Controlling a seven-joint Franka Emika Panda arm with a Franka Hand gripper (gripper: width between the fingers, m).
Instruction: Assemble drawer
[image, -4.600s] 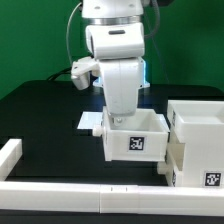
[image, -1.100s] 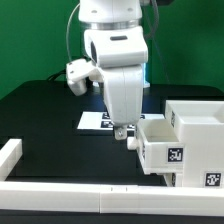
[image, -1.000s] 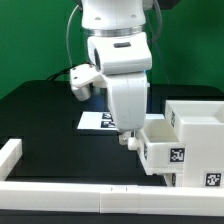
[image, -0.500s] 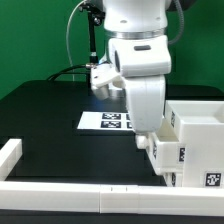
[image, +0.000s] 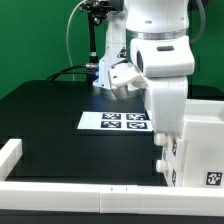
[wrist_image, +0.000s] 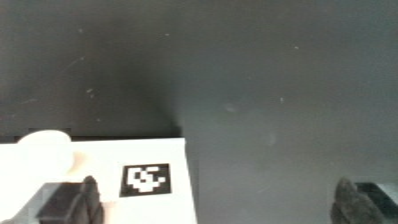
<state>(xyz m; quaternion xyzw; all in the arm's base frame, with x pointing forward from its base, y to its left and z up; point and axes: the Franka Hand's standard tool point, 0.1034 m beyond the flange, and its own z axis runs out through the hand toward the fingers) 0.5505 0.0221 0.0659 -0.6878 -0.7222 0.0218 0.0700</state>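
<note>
Arm (image: 160, 60) is standing upright over the drawer shell (image: 200, 140) at 4 o'clock | jaws are spreading apart, released | marker board (image: 115, 121) is lying on the desk (image: 50, 120).

Drawer shell (image: 205, 150) cropped; jaws hidden.
</note>
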